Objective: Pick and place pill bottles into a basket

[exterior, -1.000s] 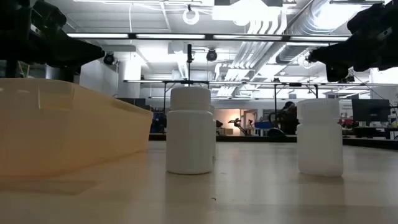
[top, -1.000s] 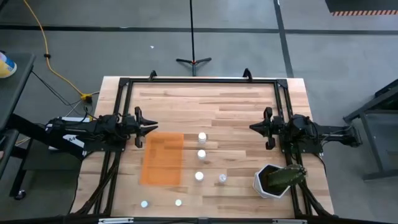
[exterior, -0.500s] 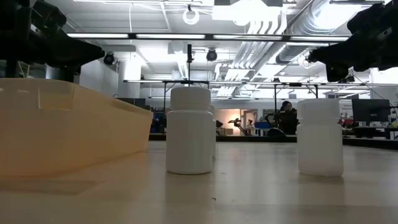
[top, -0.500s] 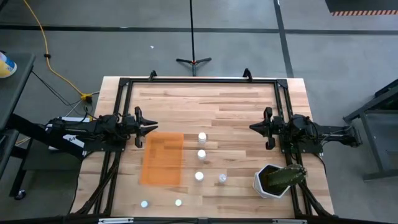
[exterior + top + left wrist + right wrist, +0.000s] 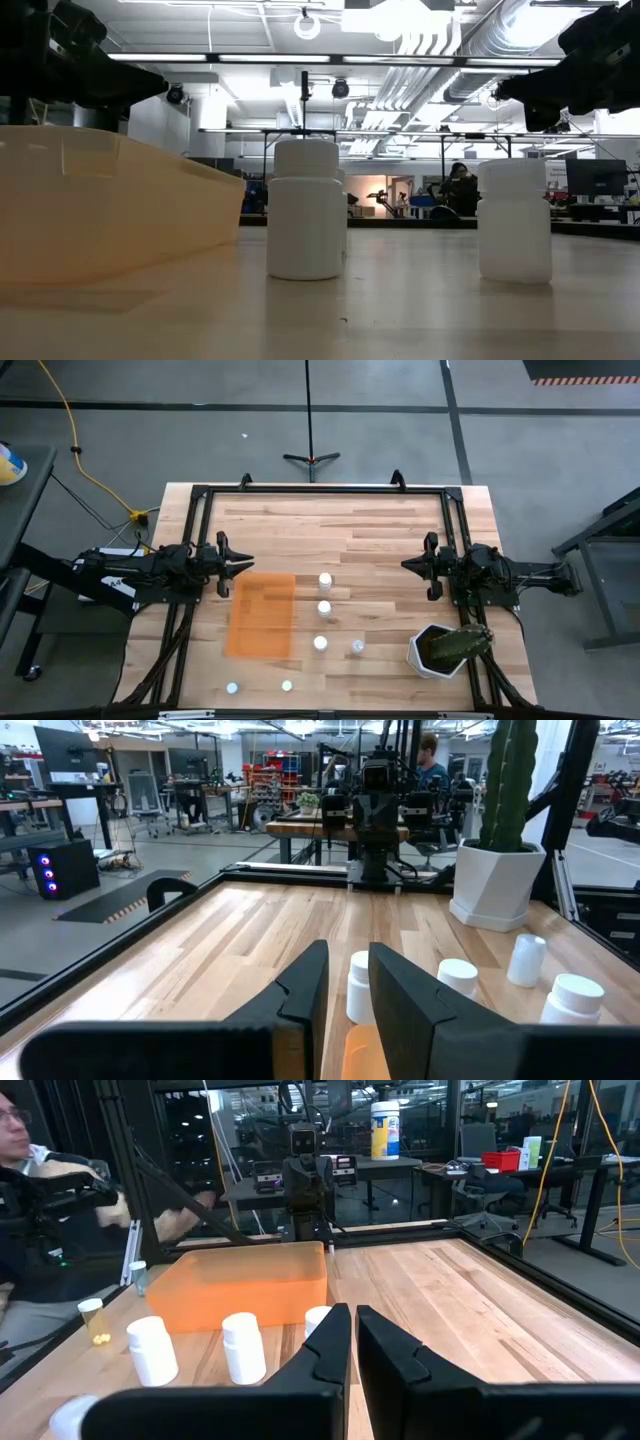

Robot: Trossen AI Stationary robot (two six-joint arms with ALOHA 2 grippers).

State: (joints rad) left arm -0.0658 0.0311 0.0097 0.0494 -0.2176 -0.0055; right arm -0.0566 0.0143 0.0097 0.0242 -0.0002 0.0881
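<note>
Wood table (image 5: 380, 530) sits in a lab with grey floor around it; low view looks across into a workshop with ceiling ducts. Left gripper (image 5: 244, 568) hangs at the table's left side, just off the far end of the basket (image 5: 262, 615), fingers a narrow gap apart in its wrist view, holding nothing. Right gripper (image 5: 408, 566) hangs at the right side facing it, fingers almost closed with a thin slit, also empty. Both look parked, so I judge no pick has begun. Basket lies flat left of centre, empty, probably put within the left arm's reach for drops. Six bottles stand upright outside it: two (image 5: 325, 580) (image 5: 324, 607) just beside its right edge, two more (image 5: 320, 643) (image 5: 357, 647) toward the near side, and two (image 5: 232, 687) (image 5: 286, 685) close to the near edge, past the basket's near end. None touch each other, which leaves finger room around each. Spread lets either arm take some; the middle ones lie between both grippers. White pot (image 5: 436, 651) with a cactus stands near the right arm, close to one bottle, a likely obstacle there. Right wrist view shows a person (image 5: 40, 1180) beyond the table, and a small amber vial (image 5: 92, 1320) near that edge.
</note>
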